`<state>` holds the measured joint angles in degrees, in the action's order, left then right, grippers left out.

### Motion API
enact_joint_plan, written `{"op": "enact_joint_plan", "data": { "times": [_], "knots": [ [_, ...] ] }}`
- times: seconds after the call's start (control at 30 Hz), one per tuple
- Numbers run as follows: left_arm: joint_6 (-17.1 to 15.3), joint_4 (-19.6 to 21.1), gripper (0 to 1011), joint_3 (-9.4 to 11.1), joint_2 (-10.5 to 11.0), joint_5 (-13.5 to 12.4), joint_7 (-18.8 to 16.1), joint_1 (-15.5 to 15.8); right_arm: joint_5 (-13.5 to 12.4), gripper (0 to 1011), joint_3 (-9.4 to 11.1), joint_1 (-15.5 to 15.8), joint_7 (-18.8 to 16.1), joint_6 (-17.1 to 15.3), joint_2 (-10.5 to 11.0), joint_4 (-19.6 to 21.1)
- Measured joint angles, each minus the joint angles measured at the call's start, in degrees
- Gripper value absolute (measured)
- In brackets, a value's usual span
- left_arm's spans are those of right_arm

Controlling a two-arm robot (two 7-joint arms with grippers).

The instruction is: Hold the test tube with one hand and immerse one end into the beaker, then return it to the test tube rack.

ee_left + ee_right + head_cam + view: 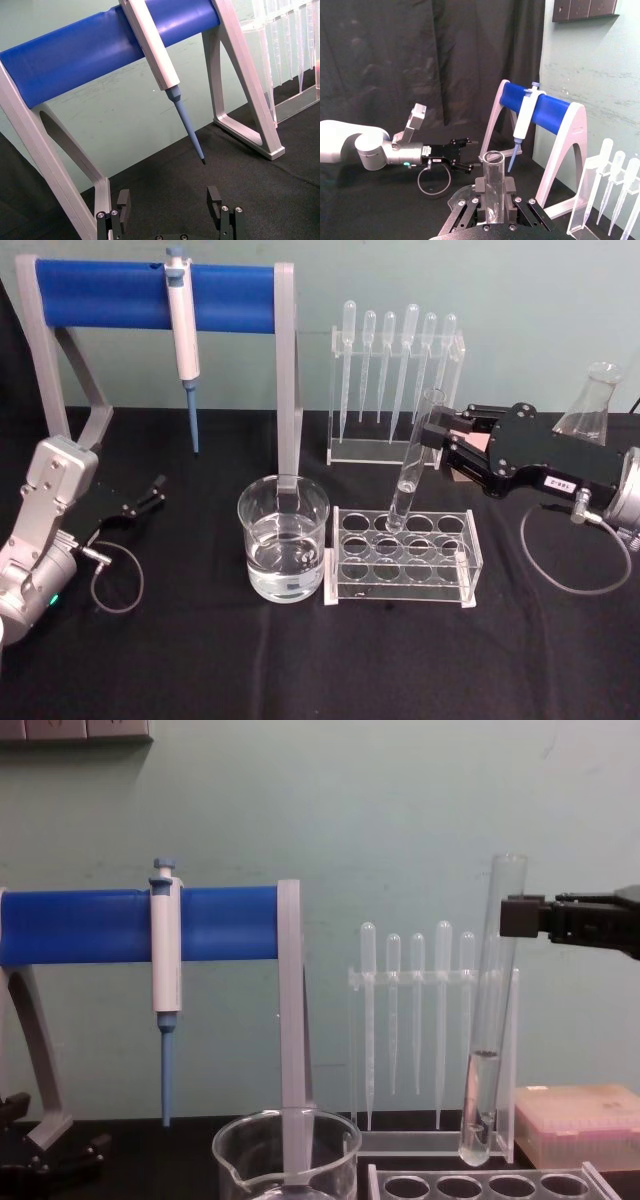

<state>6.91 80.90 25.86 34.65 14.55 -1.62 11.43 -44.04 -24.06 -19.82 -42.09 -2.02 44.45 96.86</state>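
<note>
- The test tube is clear, glossy glass.
- The beaker is smooth glass.
- The rack looks like clear plastic.
- The tablecloth is matt black cloth.
- The stand's bar is smooth blue plastic with a soft sheen.
- The right gripper has a matt black casing.

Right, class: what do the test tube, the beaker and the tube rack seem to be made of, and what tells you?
The test tube: likely glass, clear and glossy, thin wall with bright highlights.
The beaker: likely glass, see-through with a shiny rim and spout.
The tube rack: probably clear acrylic, flat plates with pale cut edges; glass cannot be ruled out.
</note>
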Motion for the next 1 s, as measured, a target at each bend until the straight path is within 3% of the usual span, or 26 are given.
{"op": "enact_joint_plan", "data": {
  "times": [0.23, 0.43, 0.73, 1.0],
  "knots": [
    [0.0, 0.0, 1000, 0.0, 0.0, 0.0, 0.0, 0.0, -0.64, 226, -0.28, -1.22, 0.17, -0.41, -0.46, 0.47],
    [0.0, 0.0, 1000, 0.0, 0.0, 0.0, 0.0, 0.0, -1.95, 226, -1.67, -4.6, 0.65, -2.44, -2.84, 0.8],
    [0.0, 0.0, 1000, 0.0, 0.0, 0.0, 0.0, 0.0, -2.4, 226, -6.15, -10.61, 1.44, -4.87, -7.49, -0.39],
    [0.0, 0.0, 1000, 0.0, 0.0, 0.0, 0.0, 0.0, -1.55, 226, -8.98, -12.16, 2.39, -5.15, -9.34, -2.26]
  ]
}}
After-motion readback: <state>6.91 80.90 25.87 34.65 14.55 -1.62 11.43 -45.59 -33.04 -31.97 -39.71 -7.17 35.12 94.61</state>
